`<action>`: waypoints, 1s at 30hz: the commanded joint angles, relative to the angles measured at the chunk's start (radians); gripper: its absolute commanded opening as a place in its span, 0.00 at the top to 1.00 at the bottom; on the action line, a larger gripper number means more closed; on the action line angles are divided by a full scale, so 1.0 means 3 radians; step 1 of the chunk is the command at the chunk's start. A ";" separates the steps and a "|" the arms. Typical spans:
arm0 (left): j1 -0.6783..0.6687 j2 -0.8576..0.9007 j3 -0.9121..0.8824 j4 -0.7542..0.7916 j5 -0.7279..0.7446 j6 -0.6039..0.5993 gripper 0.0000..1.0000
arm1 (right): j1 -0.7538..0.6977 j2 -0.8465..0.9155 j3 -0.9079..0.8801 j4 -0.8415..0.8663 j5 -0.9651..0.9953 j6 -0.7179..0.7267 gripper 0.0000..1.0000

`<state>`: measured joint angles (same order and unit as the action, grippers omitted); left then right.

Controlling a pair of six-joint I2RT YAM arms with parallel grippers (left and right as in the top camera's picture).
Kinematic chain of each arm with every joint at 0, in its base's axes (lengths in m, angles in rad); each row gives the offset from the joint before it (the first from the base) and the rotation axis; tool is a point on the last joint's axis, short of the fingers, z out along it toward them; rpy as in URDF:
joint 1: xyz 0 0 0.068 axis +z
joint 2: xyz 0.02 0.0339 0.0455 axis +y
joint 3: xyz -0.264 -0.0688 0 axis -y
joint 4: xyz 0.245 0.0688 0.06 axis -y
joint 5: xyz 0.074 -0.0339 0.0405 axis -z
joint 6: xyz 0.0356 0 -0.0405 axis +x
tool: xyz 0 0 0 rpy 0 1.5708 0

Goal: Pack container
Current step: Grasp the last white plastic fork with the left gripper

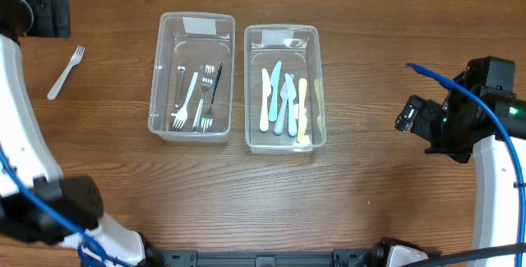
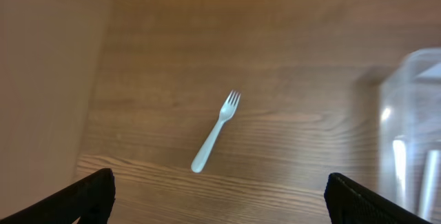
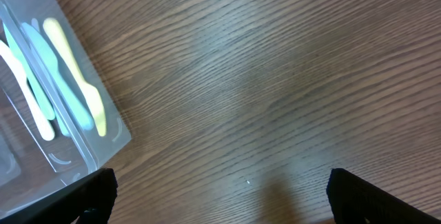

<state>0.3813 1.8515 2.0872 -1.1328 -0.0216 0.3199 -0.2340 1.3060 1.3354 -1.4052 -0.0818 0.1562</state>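
1. Wood-grain bench (image 1: 370, 193) carries two clear tubs side by side at centre. One loose fork lies out on bare wood, well apart from both.
2. Left container (image 1: 156, 78) holds forks (image 1: 197, 94) and right container (image 1: 281, 29) holds pastel knives (image 1: 283, 98). My read is that the loose fork belongs in the left one.
3. Left claw (image 2: 220, 207) is spread wide with nothing between the fingers, and it hangs above the fork. Right claw (image 3: 224, 200) is also wide open and empty, parked over bare bench beside the knife tub.
4. Fork (image 1: 66, 71) lies flat to the left of the left container.
   - Its long axis runs diagonally.
   - The tines point to the far edge, angled slightly toward the tubs, and the handle end points near-left.
   - The left wrist view agrees: fork (image 2: 216, 133) has tines up-right and handle down-left.
5. Risks:
   - The fork is thin and flat, so fingers may scrape the wood or close over nothing.
   - The fork axis sits skewed to the finger line. Without a wrist rotation the pinch lands at a slant across the handle and the fork pivots or flicks away.
   - A smooth plastic handle may slip during the lift.
   - On the carry, the fork may clip the tub wall and shove it, or be dropped among the knives.
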 commanded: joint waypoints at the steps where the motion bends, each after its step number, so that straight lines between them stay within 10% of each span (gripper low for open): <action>1: 0.0164 0.0504 -0.0031 0.0111 0.0238 0.0343 0.02 | 0.0013 -0.0046 0.0019 0.0022 -0.0019 -0.0015 0.00; 30: 0.0268 0.2182 -0.0036 0.0554 0.0313 0.0866 0.10 | 0.0013 -0.0046 0.0019 -0.0056 -0.0019 -0.0015 0.00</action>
<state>0.4412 2.4596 2.0800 -0.9390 0.0608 0.5610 -0.2340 1.3060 1.3354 -1.4250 -0.0818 0.1566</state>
